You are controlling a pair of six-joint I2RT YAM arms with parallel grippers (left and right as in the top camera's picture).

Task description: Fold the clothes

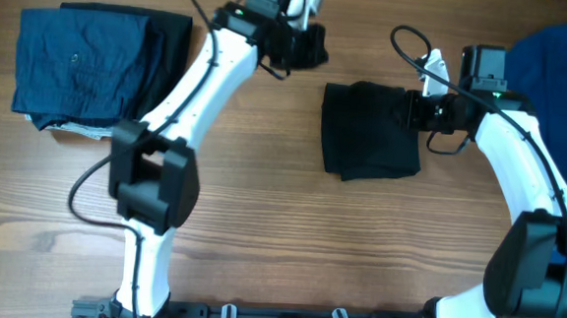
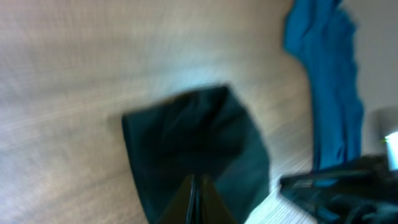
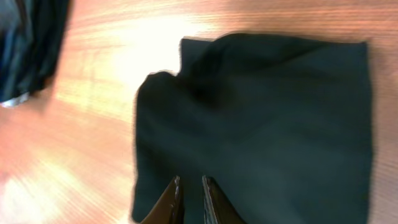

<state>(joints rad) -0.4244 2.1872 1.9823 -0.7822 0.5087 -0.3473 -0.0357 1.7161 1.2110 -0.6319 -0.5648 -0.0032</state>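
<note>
Lying folded | black shirt (image 1: 372, 135) | right tool (image 3: 191, 180) over it (wrist views blurred)

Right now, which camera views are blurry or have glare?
Left wrist: heavy motion blur smears the black shirt and blue garment. Right wrist: mildly soft, with bright glare on the table at upper left. Overhead: sharp except for the blurred left arm, and evenly lit.

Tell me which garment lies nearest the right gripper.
The folded black shirt at mid-table, beneath the right gripper; the navy pile and bright blue garment lie farther off.
</note>
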